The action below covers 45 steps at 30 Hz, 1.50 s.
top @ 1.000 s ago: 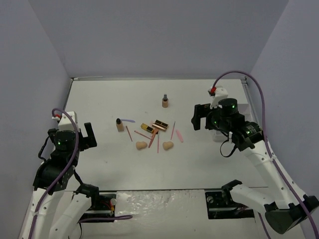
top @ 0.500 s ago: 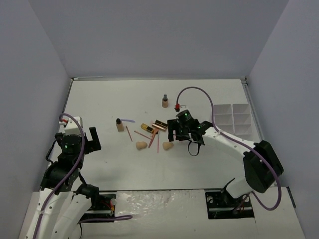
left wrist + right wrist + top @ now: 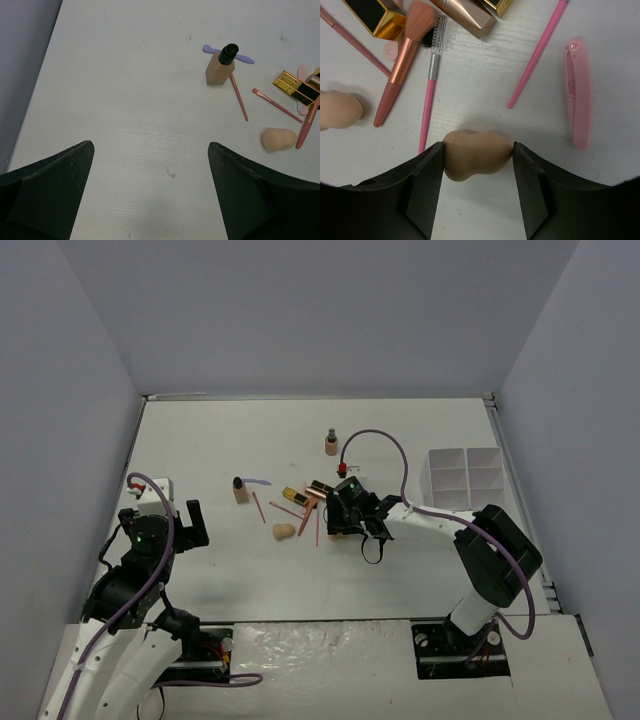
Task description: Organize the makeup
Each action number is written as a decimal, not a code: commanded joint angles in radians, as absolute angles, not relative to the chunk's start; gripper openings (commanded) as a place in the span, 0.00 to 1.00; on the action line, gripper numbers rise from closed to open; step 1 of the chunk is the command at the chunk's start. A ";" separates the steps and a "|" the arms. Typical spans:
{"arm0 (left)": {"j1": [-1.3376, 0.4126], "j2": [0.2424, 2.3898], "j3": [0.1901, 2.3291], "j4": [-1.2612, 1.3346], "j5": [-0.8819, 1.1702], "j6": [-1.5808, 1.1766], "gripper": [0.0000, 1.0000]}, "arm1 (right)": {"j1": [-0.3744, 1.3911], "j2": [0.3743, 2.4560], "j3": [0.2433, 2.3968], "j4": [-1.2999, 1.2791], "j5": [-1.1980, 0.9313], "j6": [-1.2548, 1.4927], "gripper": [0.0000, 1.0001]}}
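Note:
My right gripper (image 3: 477, 156) is down on the table with its fingers against both ends of a peach egg-shaped sponge (image 3: 477, 150); in the top view the gripper (image 3: 340, 528) hides it. A second sponge (image 3: 283, 532) lies to its left and also shows in the left wrist view (image 3: 278, 139). Pink sticks (image 3: 536, 55), a brush (image 3: 402, 65) and gold-black lipstick tubes (image 3: 293, 496) lie just beyond. One tan bottle (image 3: 240, 491) stands at the left, another (image 3: 331, 444) farther back. My left gripper (image 3: 195, 525) is open and empty, well short of the left bottle (image 3: 218, 67).
The white compartment tray (image 3: 462, 478) stands at the right edge of the table, behind my right arm. A flat pink item (image 3: 577, 92) lies right of the held sponge. Grey walls close in the table on three sides.
My right arm swung left from the tray area to the pile and came down around the right-hand sponge. My left gripper shifted slightly right and down.

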<state>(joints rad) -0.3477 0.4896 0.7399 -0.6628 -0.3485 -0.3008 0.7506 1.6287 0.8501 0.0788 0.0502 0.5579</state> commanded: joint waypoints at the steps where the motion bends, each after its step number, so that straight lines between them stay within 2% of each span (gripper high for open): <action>1: -0.356 0.517 0.765 -0.580 -0.368 -0.304 0.97 | 0.753 1.609 0.833 0.124 0.109 0.580 0.52; 4: -0.356 0.520 0.764 -0.575 -0.366 -0.299 0.97 | 0.758 1.626 0.822 0.141 0.108 0.570 0.48; 8: -0.357 0.522 0.762 -0.574 -0.362 -0.299 0.97 | 0.761 1.632 0.815 0.159 0.095 0.557 0.38; 11: -0.359 0.524 0.762 -0.574 -0.361 -0.298 0.97 | 0.761 1.627 0.807 0.161 0.094 0.547 0.27; 14: -0.360 0.525 0.763 -0.573 -0.360 -0.299 0.97 | 0.760 1.620 0.802 0.161 0.095 0.544 0.13; 15: -0.361 0.525 0.764 -0.573 -0.360 -0.299 0.97 | 0.760 1.610 0.800 0.162 0.095 0.543 0.03; 16: -0.362 0.525 0.762 -0.574 -0.360 -0.298 0.97 | 0.760 1.597 0.799 0.161 0.095 0.544 0.01; 25: -0.362 0.519 0.764 -0.574 -0.363 -0.298 0.97 | 0.756 1.405 0.885 0.048 0.179 0.490 0.00; 29: -0.360 0.515 0.764 -0.575 -0.365 -0.298 0.97 | 0.674 1.314 0.940 -0.070 0.275 0.425 0.00; 33: -0.362 0.507 0.762 -0.575 -0.368 -0.296 0.97 | 0.497 1.200 0.957 -0.113 0.246 0.301 0.00; 39: -0.360 0.492 0.755 -0.568 -0.377 -0.288 0.97 | 0.226 1.141 0.986 -0.100 0.210 0.054 0.00; 45: -0.360 0.477 0.750 -0.563 -0.371 -0.285 0.97 | -0.084 1.203 1.005 -0.011 -0.075 -0.065 0.00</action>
